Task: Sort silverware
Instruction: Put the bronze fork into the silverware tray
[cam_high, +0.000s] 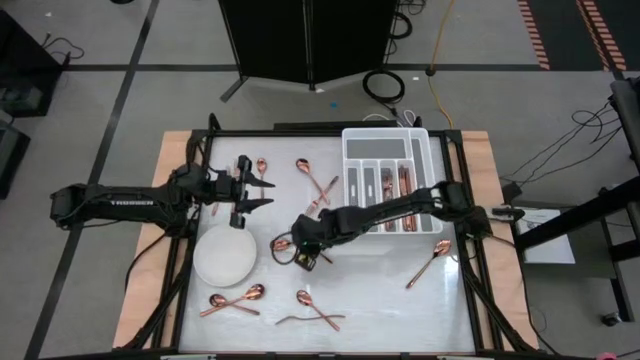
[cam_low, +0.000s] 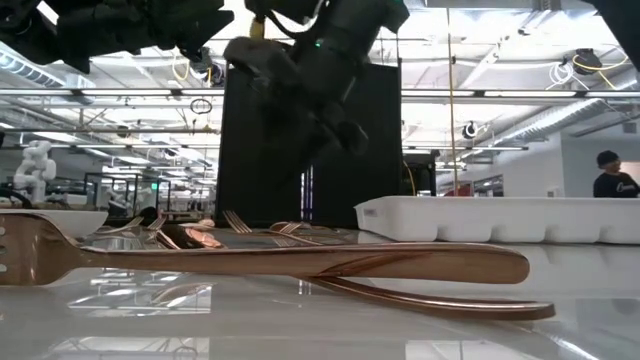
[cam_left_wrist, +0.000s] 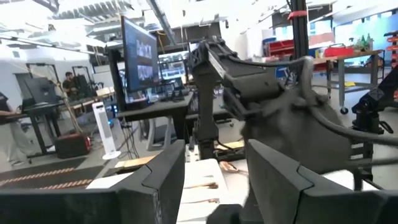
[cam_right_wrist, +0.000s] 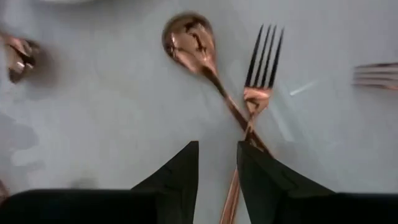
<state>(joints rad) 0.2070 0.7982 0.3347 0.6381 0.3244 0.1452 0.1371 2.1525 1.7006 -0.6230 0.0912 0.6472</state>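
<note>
Right gripper (cam_right_wrist: 217, 171) jaws narrow, empty; crossed spoon (cam_right_wrist: 189, 40) and fork (cam_right_wrist: 261, 68) just ahead. Thin, stiff, slippery; pinch mid-handle.

One round white plate (cam_high: 224, 257) sits at lower left of the high view, and one white compartmented plastic tray (cam_high: 352, 150) at upper centre. About twelve loose slim copper-coloured metal spoons and forks (cam_high: 427, 263) lie scattered; more fill the tray, uncountable.

Both arms are matte black, built of slim jointed segments. The left arm (cam_high: 120, 200) carries white block lettering along its link (legible only in part). The right arm (cam_high: 400, 208) trails dark looping cables; wedge-shaped black fingers (cam_right_wrist: 174, 177) tip it.
</note>
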